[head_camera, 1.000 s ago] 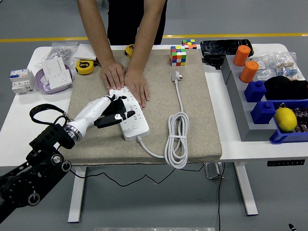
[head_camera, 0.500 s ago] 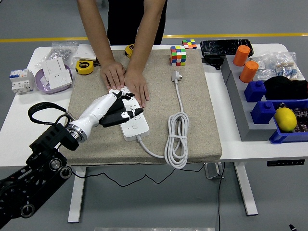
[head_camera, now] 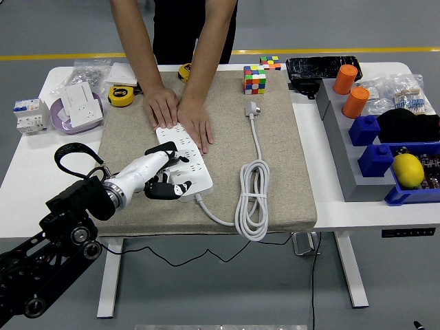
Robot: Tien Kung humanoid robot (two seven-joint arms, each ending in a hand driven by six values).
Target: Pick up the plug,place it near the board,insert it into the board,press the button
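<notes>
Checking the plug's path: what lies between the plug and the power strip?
In the head view, only bare mat lies between the plug and the power strip.

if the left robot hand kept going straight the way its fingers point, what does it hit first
Probably the white power strip: the left robot hand points right and slightly away, its fingertips already at the strip's near end. Beyond lies the strip's coiled cable. Height above the strip is unclear.

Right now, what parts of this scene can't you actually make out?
- Power strip, head view: its far end lies under the person's hands; its near left edge is behind the robot's left hand.
- Its button: hidden or too small to find.
- Whether the left hand touches the strip: unclear.
- Right arm: outside the picture.
- Plug prongs: too small.
</notes>
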